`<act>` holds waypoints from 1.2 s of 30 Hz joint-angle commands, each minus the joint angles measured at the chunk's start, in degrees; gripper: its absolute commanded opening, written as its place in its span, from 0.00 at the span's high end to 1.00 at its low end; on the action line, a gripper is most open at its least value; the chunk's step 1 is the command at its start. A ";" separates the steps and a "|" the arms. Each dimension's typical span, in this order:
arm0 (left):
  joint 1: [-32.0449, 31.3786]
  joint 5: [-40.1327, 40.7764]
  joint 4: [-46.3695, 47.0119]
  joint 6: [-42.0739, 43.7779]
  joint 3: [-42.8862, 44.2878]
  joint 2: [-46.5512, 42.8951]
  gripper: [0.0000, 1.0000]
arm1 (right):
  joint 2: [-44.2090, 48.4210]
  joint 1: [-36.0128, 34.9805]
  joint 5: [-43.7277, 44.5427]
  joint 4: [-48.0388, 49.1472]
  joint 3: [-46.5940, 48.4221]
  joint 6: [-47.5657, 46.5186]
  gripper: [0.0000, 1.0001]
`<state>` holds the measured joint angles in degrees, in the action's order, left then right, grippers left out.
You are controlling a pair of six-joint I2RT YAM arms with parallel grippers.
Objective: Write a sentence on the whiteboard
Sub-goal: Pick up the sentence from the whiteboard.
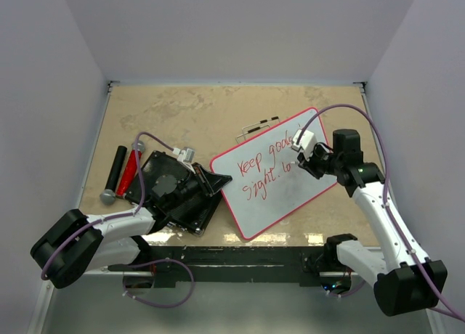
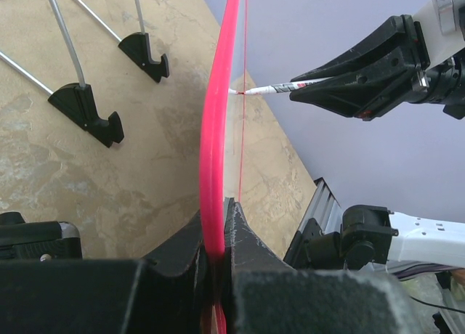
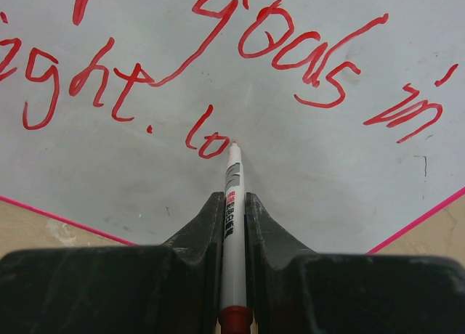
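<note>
the right gripper is squeezed tight on the marker, its tip touching the whiteboard just after "lo" in the sentence. the left gripper pinches the board's red edge. the board sits toward the right of the table. best to press softly, move slowly and hold the board steady.

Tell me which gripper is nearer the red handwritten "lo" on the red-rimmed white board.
Right. The right gripper holds a white marker touching the lo; the left gripper clamps the whiteboard rim, farther away.
</note>
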<state>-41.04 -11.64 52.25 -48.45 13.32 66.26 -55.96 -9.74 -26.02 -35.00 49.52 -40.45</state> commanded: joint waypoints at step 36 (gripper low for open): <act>-0.45 -2.51 -5.14 6.70 0.13 0.54 1.00 | -1.87 0.07 5.89 4.06 2.34 2.65 1.00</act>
<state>-40.95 -11.22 51.72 -49.10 13.32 66.28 -57.71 -9.72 -23.09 -36.25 49.60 -40.29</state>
